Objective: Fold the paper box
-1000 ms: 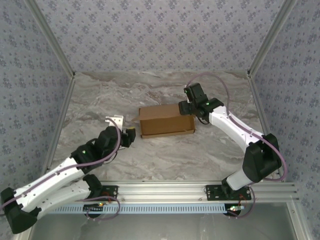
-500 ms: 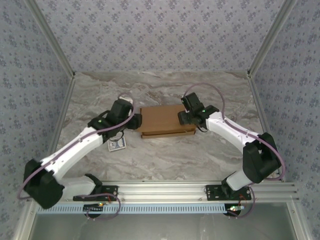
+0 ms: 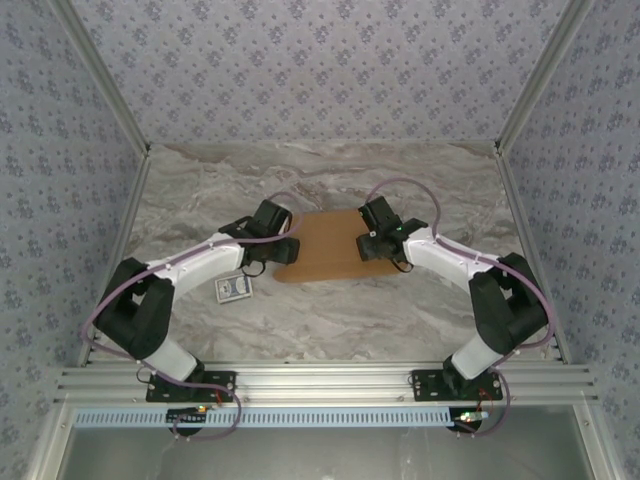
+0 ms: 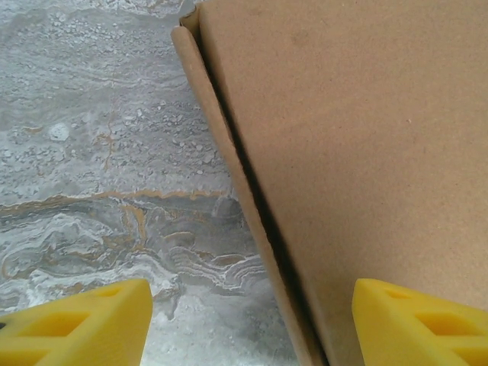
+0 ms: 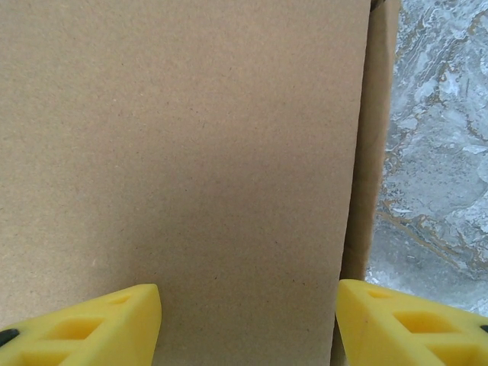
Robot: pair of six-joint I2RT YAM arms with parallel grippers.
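At mid-table, a bit toward the back, the paper box [image 3: 325, 250] lies low & flat on the marbled table [image 3: 200, 190]. It is plain brown cardboard w/ its long side running left to right and its broad top panel facing up.

The left tool [image 3: 283, 248] sits at the box's left end and the right tool [image 3: 372, 245] at its right end. Both arms reach in from the near corners.

Left wrist view: the yellow fingers [image 4: 84, 320] stand wide apart, so the tool is open w/ nothing pinched. One finger hangs over bare table, the other over the box's top panel. The box's end edge runs diagonally between them. A thin dark gap shows between the top panel and the narrow side strip next to it, so that seam isn't fully tight.

Right wrist view: the fingers [image 5: 91, 324] are also spread wide, tool open, gripping nothing. One finger is over the top panel and the other sits about over the box's end edge, where a narrow side strip meets the table. Can't tell whether either tool's tips touch the cardboard.

A small blue-and-white card packet [image 3: 233, 288] lies on the table near the left arm, in front of the box's left end & apart from it. An aluminium rail [image 3: 330, 380] carries both arm bases at the near edge.
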